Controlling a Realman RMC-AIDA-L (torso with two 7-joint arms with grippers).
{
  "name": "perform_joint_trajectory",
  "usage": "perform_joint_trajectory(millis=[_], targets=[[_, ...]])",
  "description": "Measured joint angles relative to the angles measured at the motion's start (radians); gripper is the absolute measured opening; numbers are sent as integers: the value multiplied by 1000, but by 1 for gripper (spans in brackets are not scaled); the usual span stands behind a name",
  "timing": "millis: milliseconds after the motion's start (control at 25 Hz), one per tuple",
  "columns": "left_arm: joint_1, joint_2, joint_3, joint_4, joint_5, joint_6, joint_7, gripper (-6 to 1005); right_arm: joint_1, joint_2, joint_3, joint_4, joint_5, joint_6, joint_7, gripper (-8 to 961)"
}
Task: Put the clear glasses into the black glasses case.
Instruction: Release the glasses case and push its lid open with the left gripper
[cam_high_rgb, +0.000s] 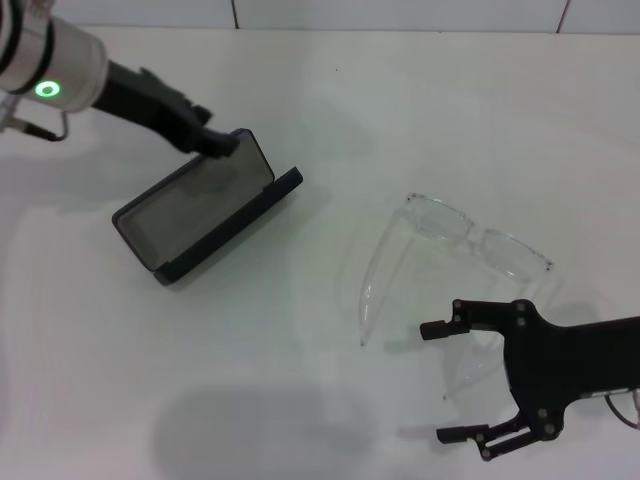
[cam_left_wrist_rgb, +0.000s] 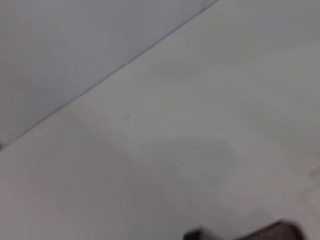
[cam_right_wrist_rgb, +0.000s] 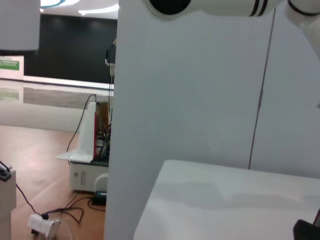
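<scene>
Looking down from the head camera, I see the white table (cam_high_rgb: 330, 130) filling nearly everything, with a pale wall along its far edge. The black glasses case (cam_high_rgb: 205, 205) is the largest thing on it: it lies open, grey lining up, its lid raised along the side nearer the glasses. My left gripper (cam_high_rgb: 215, 143) comes in from the far left corner and sits at the case's far end, its tip in the air above the rim there; I cannot tell from here whether its fingers are apart or together. The case is well apart from my right gripper (cam_high_rgb: 455, 385), off to its left and farther from me.

The clear glasses (cam_high_rgb: 455, 250) rest on the table with the temple arms unfolded and pointing toward me, the lens front on the far side. My right gripper reaches in from the right edge, fingers spread wide and holding nothing. One temple arm lies between those fingers; the lens front sits just beyond the upper finger.
</scene>
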Motion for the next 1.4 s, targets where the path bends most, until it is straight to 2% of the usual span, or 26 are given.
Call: perform_joint_trajectory(millis=[80, 280, 440, 640, 840, 1280, 1400], targets=[[2, 11, -3, -3, 32, 1, -31, 315, 8, 1, 0, -1, -16, 4, 0, 886], [-12, 38, -1, -52, 81, 2, -66, 520, 31, 7, -1, -3, -56, 6, -1, 887], [-37, 47, 1, -116, 109, 3, -73, 625, 36, 8, -3, -4, -57, 6, -1, 886], [-52, 44, 11, -143, 126, 3, -73, 619, 39, 7, -4, -12, -58, 6, -1, 887], [-53, 37, 61, -151, 128, -6, -76, 613, 44, 8, -5, -14, -59, 6, -1, 887], [-80, 27, 70, -162, 164, -8, -99, 412, 39, 16, -3, -14, -71, 8, -1, 887], [-87, 25, 72, -159, 161, -8, -91, 297, 35, 16, -1, -14, -71, 8, -1, 887]])
